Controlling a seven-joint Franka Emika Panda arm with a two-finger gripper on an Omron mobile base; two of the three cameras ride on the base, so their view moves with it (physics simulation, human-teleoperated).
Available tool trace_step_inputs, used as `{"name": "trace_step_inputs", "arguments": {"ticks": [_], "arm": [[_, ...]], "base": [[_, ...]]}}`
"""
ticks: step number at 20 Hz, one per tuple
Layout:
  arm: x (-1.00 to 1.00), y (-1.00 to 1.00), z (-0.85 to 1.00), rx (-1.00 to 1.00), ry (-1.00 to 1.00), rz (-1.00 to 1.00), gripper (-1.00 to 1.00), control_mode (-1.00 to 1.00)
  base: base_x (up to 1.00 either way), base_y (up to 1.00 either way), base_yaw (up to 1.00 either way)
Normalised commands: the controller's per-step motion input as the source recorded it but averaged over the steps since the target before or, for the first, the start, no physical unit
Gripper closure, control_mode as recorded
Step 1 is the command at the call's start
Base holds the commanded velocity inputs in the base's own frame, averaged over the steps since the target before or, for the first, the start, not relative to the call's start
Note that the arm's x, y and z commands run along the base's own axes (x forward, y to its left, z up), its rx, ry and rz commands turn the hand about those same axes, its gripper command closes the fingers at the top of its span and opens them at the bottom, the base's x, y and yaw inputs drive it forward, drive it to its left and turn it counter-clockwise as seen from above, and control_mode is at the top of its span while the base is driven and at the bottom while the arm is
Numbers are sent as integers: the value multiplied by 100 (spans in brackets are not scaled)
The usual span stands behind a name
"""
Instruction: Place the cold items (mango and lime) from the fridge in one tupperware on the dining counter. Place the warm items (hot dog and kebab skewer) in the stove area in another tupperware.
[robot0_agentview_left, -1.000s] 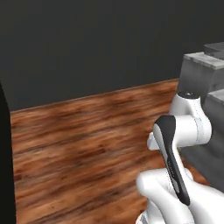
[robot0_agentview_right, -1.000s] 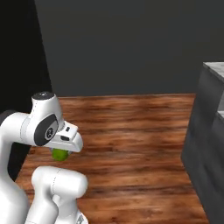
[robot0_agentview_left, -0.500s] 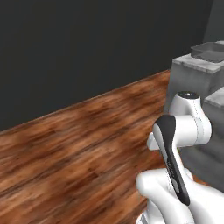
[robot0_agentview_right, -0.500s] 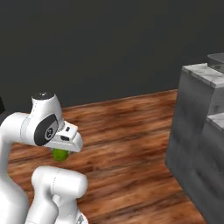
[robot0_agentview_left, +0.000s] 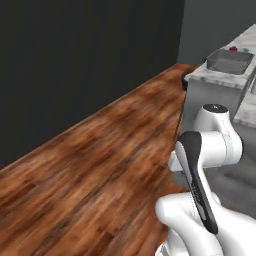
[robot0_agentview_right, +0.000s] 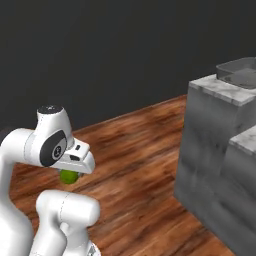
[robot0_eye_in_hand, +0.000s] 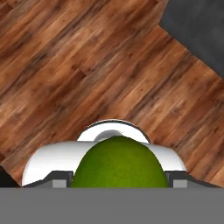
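Between the earlier pictures and now both base views have swung across the room: the whole scene has shifted, so the base has turned and nothing on the floor has moved. The marble-topped dining counter (robot0_agentview_right: 215, 150) has grown nearer and larger, and the dark grey tray (robot0_agentview_left: 229, 61) on its top has come into view at its near corner. The arm's pose is unchanged. The lime (robot0_eye_in_hand: 119, 162) sits in the gripper (robot0_agentview_right: 70, 176), whose jaws are clamped on its two sides; in the right base view it hangs as a green ball under the hand, over the wooden floor (robot0_agentview_left: 100, 170), well short of the counter. This reads as the carry leg, with delivery to a tray not yet begun. The lime is near-round, so no long axis or pointing direction can be told.
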Motion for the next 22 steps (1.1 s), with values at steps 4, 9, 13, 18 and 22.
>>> {"name": "trace_step_inputs", "arguments": {"ticks": [4, 9, 13, 18, 22], "arm": [[0, 0, 0, 0, 0, 0, 100, 100], [0, 0, 0, 0, 0, 0, 100, 100], [0, 0, 0, 0, 0, 0, 100, 100], [0, 0, 0, 0, 0, 0, 100, 100], [0, 0, 0, 0, 0, 0, 100, 100]], "base": [[100, 92, -48], [100, 96, -48], [100, 95, -49], [100, 96, -49], [100, 95, -49]]}}
